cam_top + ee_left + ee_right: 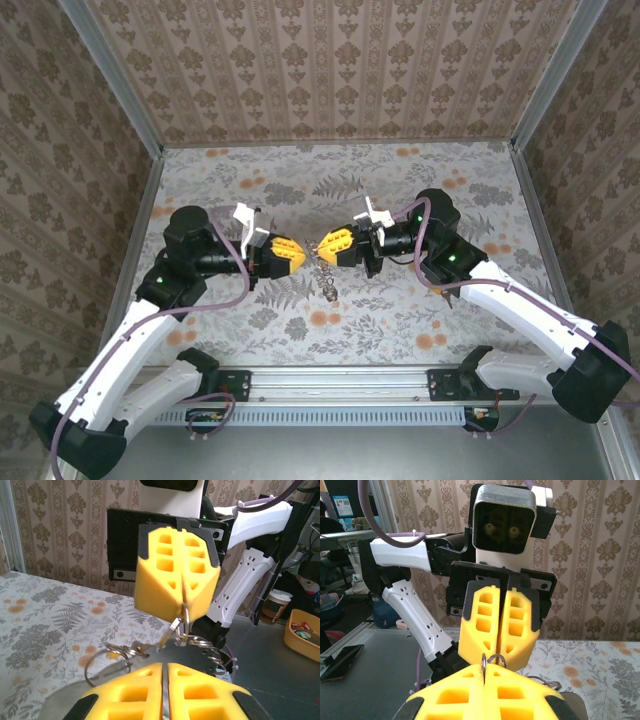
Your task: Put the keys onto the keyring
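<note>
From above, the left end effector and right end effector meet tip to tip over the table's middle. The keyring dangles between them, with open room all round.

Left wrist: the right fingers pinch a ring. The left's are closed, their hold unclear.

Right wrist: both pairs are closed, with a ring upright between them.

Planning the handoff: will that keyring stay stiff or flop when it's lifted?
Probably floppy: the keyring dangles in loose loops beneath the right gripper. Likely light, since a fingertip pinch holds it. Loops may swing and snag.
</note>
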Tool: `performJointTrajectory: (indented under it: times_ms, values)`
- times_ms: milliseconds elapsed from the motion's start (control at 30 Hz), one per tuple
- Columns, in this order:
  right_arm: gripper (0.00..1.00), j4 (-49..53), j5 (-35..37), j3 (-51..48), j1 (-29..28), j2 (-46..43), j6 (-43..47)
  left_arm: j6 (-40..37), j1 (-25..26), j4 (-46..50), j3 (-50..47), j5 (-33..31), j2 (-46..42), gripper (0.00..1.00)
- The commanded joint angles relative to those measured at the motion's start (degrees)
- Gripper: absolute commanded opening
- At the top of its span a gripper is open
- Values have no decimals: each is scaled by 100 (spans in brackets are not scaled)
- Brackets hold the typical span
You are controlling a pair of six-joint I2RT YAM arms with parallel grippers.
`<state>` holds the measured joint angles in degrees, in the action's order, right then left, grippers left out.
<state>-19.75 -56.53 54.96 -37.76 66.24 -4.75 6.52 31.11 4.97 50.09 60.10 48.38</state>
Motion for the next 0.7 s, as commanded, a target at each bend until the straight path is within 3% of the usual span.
performJointTrajectory:
  times_ms: [0, 233, 333, 433, 667]
  values:
    - [0, -91, -269, 28, -23, -102, 45, 145, 35, -540, 11, -39, 90, 12]
    - [0, 637, -333, 199, -46, -85, 456, 270, 68, -997, -17, -200, 217, 13]
    - [0, 691, -241, 214, -43, -93, 501, 208, 129, -914, 20, -209, 295, 29]
    - [0, 671, -126, 179, -47, -136, 528, -28, 167, -470, 88, -249, 251, 35]
    - [0, 639, -172, 220, -36, -113, 521, -579, 176, 743, 211, -549, -157, 35]
